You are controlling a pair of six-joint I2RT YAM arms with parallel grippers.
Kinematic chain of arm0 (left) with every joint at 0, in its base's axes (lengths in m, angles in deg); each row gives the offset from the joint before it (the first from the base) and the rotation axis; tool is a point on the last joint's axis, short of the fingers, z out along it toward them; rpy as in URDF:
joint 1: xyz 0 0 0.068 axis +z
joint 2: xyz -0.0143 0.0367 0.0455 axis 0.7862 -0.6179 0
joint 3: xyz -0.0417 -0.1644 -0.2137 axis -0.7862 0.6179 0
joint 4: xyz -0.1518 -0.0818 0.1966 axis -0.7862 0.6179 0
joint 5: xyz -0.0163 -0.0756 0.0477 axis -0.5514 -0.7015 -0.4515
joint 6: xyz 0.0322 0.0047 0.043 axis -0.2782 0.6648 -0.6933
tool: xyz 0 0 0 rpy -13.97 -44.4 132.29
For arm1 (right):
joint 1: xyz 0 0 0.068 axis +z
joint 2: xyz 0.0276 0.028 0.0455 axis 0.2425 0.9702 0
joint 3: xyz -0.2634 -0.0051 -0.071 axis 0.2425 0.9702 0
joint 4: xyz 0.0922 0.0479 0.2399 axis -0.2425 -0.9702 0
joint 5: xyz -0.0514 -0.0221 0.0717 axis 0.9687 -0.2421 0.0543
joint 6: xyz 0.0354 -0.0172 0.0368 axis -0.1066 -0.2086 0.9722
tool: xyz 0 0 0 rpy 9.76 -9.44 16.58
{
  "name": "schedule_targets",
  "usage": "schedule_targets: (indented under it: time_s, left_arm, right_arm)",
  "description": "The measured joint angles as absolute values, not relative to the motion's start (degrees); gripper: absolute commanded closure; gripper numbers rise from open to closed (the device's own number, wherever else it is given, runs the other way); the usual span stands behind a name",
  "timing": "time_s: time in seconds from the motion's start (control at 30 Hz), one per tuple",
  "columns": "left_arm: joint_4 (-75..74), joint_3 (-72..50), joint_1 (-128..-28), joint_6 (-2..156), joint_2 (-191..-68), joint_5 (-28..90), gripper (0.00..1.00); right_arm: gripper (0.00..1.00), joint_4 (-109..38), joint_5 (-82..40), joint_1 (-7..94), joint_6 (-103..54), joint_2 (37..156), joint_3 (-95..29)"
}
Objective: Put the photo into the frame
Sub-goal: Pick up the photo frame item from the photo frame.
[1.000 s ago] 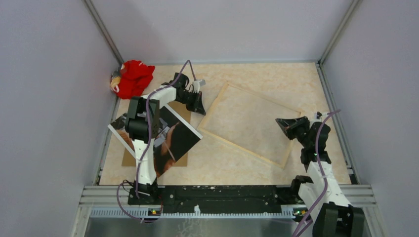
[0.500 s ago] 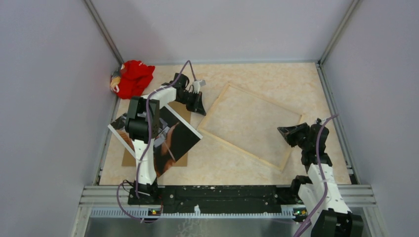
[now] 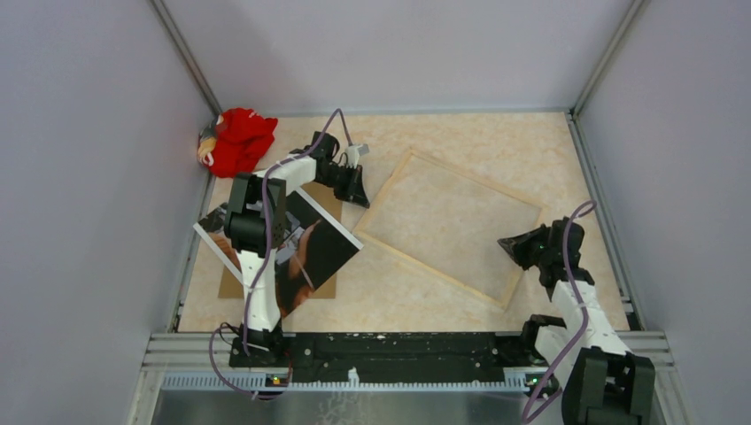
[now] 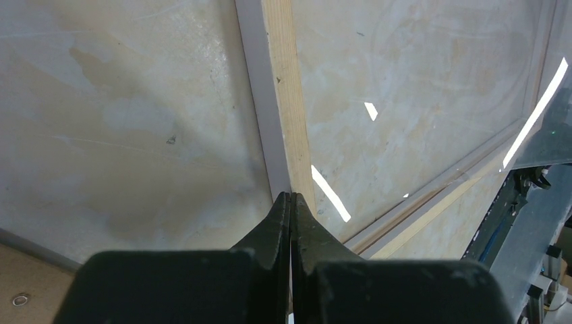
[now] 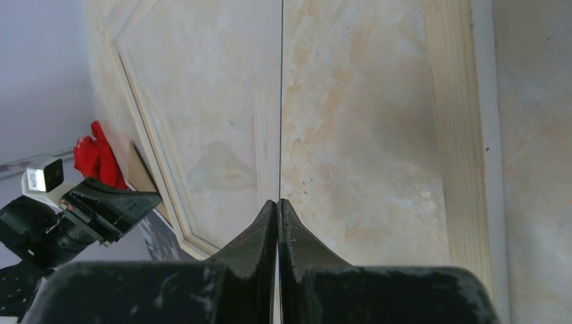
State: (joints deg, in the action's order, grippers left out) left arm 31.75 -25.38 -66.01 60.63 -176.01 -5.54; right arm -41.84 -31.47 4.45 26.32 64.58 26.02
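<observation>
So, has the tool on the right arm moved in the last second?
Yes. The right tool has pulled back toward the metal rail at the table's near edge.

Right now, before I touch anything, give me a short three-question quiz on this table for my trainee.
1. True or false: the photo already lies inside the frame.
2. What lies under the photo? A red cloth; B brown board; C the frame.
3. Fill in: the left claw and the right claw are both ____.
Key: 1 false; 2 B; 3 shut.
</observation>
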Motion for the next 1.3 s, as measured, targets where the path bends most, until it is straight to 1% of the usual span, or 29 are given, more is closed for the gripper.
schedule_targets:
  time_s: [0.33, 0.6, 0.83, 1.1, 1.3]
  left_arm:
    - [31.5, -25.1, -66.2, 60.7, -176.0, -6.2, 1.0]
    - [31.4, -25.0, -66.3, 60.7, -176.0, -6.4, 1.0]
    - [31.3, -24.8, -66.6, 60.7, -176.0, -6.5, 1.0]
    - [31.2, -24.7, -66.6, 60.7, -176.0, -6.6, 1.0]
    - [31.2, -24.7, -66.6, 60.7, -176.0, -6.6, 1.0]
  right_arm:
    - [1.0, -42.5, -30.1, 4.4, 21.6, 67.8, 24.5]
    - [1.0, -42.0, -30.1, 4.4, 19.0, 66.7, 23.9]
    - [1.0, -45.0, -29.9, 4.4, 18.3, 66.2, 21.0]
    - [1.0, -45.9, -34.2, 4.0, 21.7, 66.2, 17.7]
    - [1.0, -41.9, -39.4, 3.9, 27.7, 64.7, 17.3]
